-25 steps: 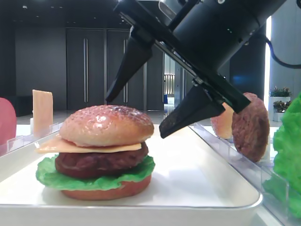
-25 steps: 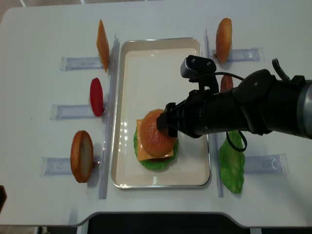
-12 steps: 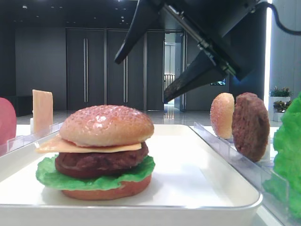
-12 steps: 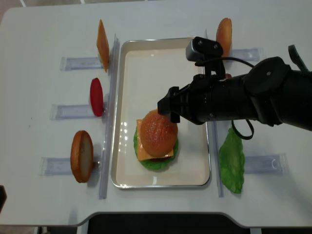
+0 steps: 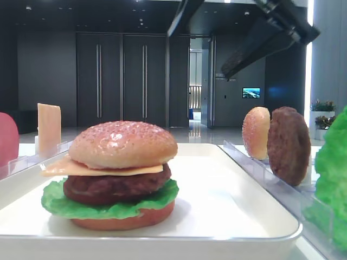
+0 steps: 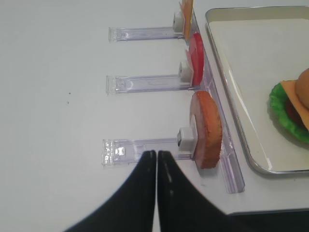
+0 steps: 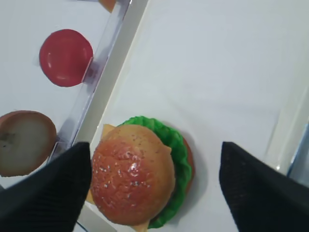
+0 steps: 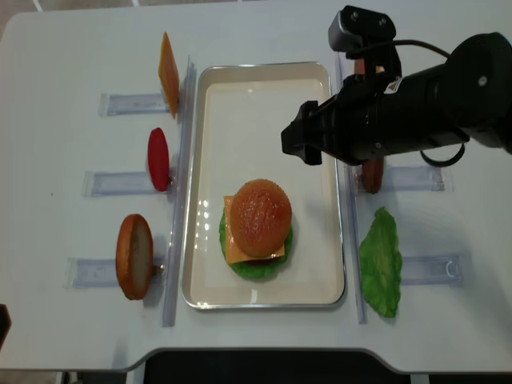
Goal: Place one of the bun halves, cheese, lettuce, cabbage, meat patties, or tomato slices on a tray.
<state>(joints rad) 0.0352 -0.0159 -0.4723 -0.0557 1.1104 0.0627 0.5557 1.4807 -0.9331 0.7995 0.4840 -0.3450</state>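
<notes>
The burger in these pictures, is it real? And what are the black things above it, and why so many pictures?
It looks like toy food. The burger sits on a tray on a white table. The black things are a robot's two grippers. The right gripper hangs open above the tray, holding nothing. The left gripper is shut and empty, near a spare bun half. One picture looks down from above, one looks from table level, and two come from cameras on the robot's wrists. A tomato slice, cheese and lettuce leaf wait beside the tray.

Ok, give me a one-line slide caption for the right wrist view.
Open right tool hovers above the assembled burger on the tray, empty.
</notes>
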